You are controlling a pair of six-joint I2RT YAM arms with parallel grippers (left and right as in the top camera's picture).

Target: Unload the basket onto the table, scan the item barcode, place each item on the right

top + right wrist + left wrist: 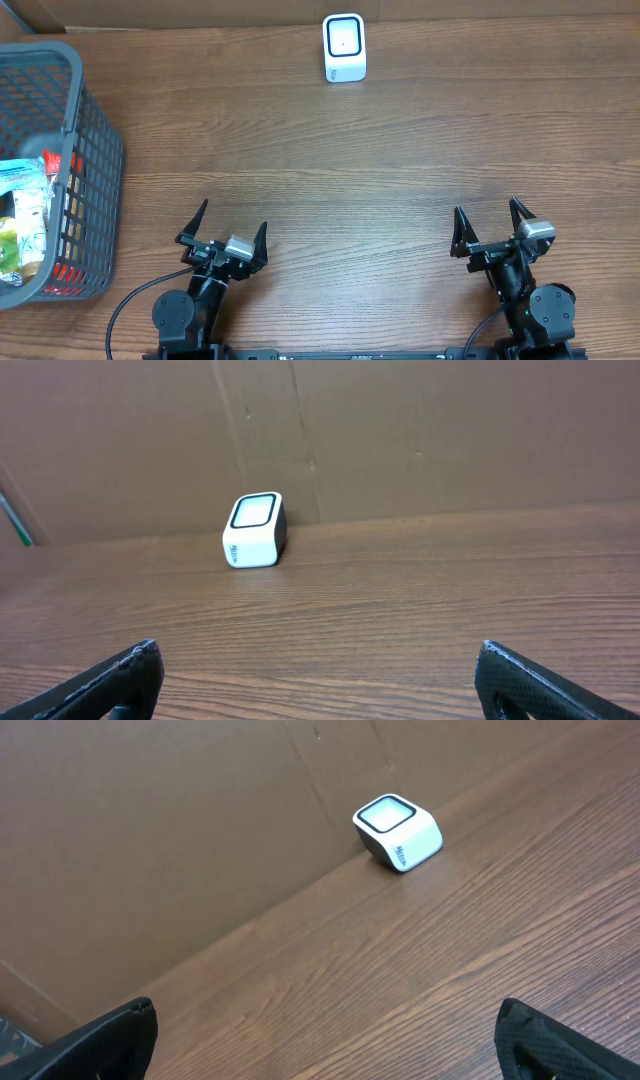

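Grippers nearest, both spread wide and empty: left gripper (234, 215) just right of the basket (95, 170), right gripper (486, 206) well right of it. Packaged items (20, 215) heaped inside the basket, so leftward from the left gripper; long axes unclear through the mesh. Likely calls for the left arm, much the nearer. Farthest back, scanner (344, 47), well right of the basket's rear corner.

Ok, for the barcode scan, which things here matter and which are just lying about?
Job: white cube-shaped scanner; colourful packaged items in grey plastic mesh basket; left end effector, right end effector, both open.
Lying about: brown wooden table, brown cardboard backdrop.
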